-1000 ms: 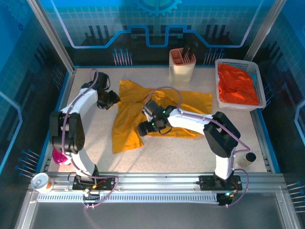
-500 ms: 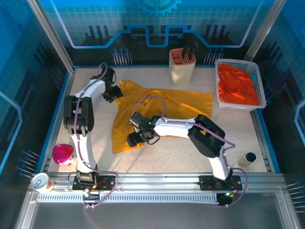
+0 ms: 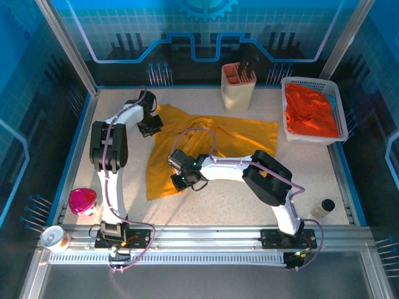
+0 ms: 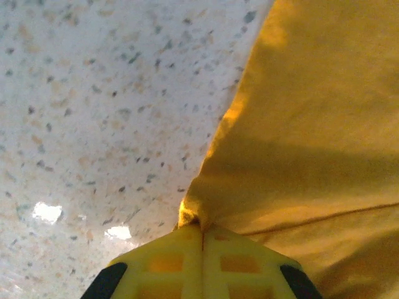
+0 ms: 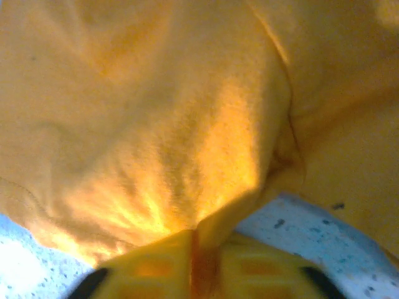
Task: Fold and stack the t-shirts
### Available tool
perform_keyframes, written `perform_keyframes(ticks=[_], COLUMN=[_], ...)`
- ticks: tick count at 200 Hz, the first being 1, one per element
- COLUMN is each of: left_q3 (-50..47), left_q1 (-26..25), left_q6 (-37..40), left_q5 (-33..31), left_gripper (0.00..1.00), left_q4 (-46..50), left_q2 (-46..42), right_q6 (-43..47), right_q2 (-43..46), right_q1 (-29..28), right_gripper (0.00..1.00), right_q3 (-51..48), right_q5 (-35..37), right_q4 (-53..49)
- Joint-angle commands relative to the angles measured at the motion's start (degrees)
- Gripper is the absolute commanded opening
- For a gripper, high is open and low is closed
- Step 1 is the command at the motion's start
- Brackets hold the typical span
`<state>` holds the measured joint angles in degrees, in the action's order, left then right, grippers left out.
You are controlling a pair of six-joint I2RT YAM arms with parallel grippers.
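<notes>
Top external: mustard t-shirt [image 3: 237, 134] lies spread and rumpled on the speckled desk [image 3: 124, 187], mid-scene. It runs from far left toward the right, with one flap trailing to the near left. Left jaws sit on its far-left edge, and the left arm [image 3: 109, 146] is stretched along the desk's left side. Right jaws are down on the near-left flap, with the right arm [image 3: 249, 171] reaching left across the cloth. Orange-red t-shirt [image 3: 310, 112] is bunched inside the white mesh basket [image 3: 288, 134] at far right, well apart from the mustard one. Cream holder [image 3: 237, 93] with dark utensils stands at the far edge, just beyond the mustard shirt. Pink object [image 3: 82, 200] near left, small cup [image 3: 52, 237] at the near-left corner, small bottle [image 3: 324, 207] near right. All three are apart from the cloth.

Left wrist: left yellow pads [image 4: 165, 261] are pressed together, so the left jaws are closed. A small fold of the mustard shirt's edge is pinched at their tip. Cloth covers the right half, bare speckled desk the left.

Right wrist: right yellow pads [image 5: 149, 265] are still coming together, so the right jaws are closing on a gathered ridge of mustard cloth. The cloth rises in creases from the tip. Bits of desk show at lower left and lower right under the lifted fabric.
</notes>
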<state>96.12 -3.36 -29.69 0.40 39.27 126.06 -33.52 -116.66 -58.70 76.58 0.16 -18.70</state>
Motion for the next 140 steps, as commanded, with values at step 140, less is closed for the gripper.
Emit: perform_keyframes(ticks=[140], left_q3=[48.4], left_q1=[5.1], left_q6=[8.5], left_q5=[-4.9], left_gripper=[0.00], left_q4=[20.5], left_q2=[23.1], right_q6=[-6.6], right_q2=[11.3], right_q1=[-8.1], right_gripper=[0.00], right_q3=[-11.3], right_q5=[-7.7], right_q4=[-0.8])
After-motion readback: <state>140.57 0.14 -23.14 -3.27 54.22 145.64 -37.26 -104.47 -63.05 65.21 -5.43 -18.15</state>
